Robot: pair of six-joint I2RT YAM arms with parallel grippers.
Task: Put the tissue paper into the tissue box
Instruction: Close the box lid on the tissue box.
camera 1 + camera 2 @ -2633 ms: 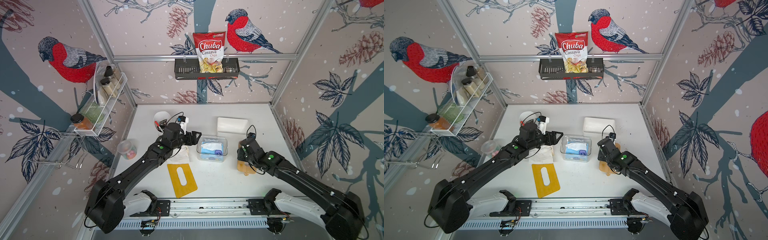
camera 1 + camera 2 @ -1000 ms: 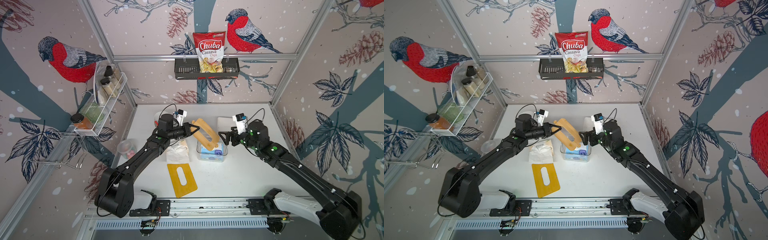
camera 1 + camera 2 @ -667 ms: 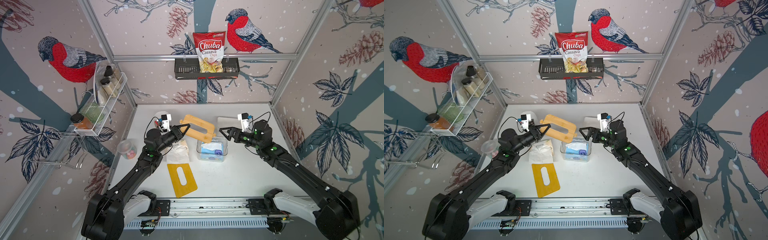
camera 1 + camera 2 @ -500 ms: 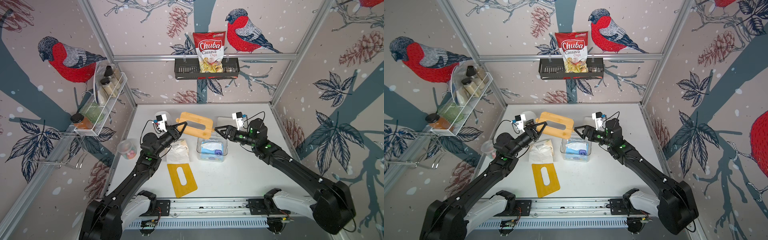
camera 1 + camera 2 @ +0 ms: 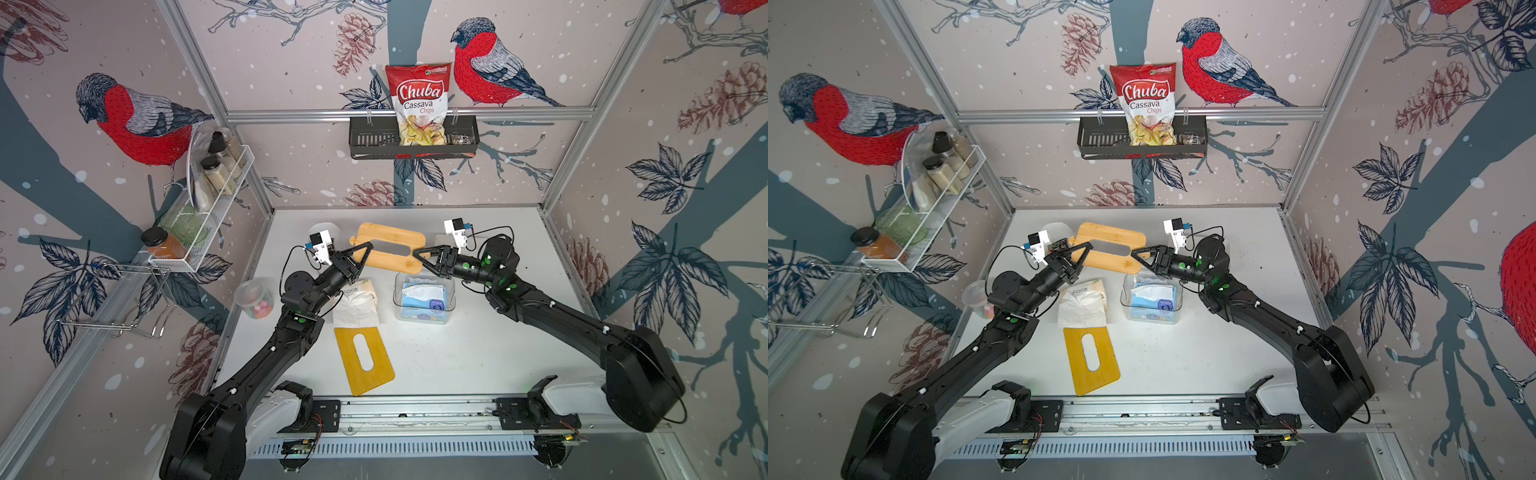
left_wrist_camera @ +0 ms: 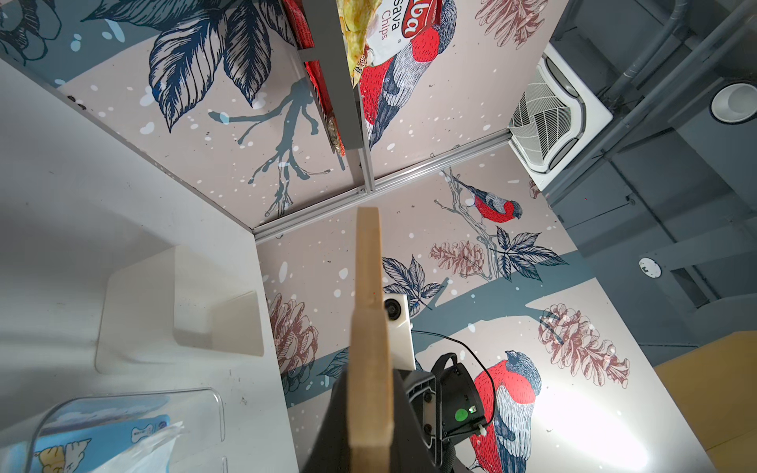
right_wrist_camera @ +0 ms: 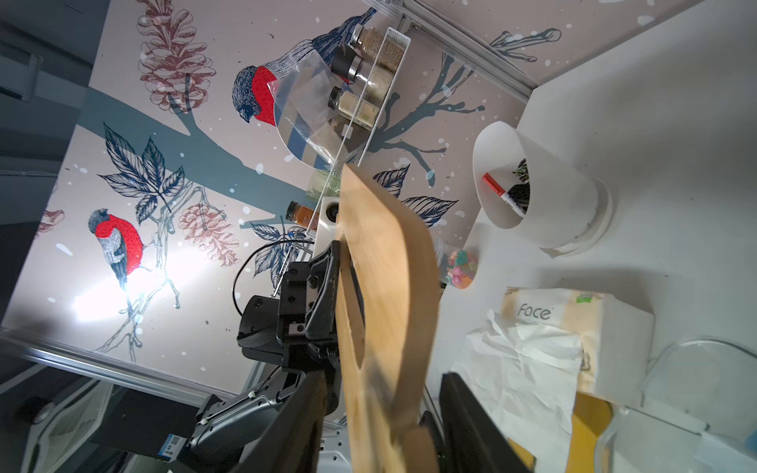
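White tabletop (image 5: 478,345) inside bird-papered walls is carrying the clear tissue box (image 5: 419,319) at centre, with the blue tissue paper (image 5: 428,297) sitting inside it. At the box's 10 to 11 o'clock the left gripper (image 5: 360,253) is clamping the wooden lid (image 5: 386,235) by its 9 o'clock end, holding it clear of the tabletop. The right gripper (image 5: 419,255) is straddling the 3 o'clock end, jaws part-open. Judgement: the right should be pinching squarely, lid level, before the left is letting go.

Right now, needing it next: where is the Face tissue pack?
In both top views, the Face tissue pack lies on the table left of the clear tissue box, just beyond the yellow lid.
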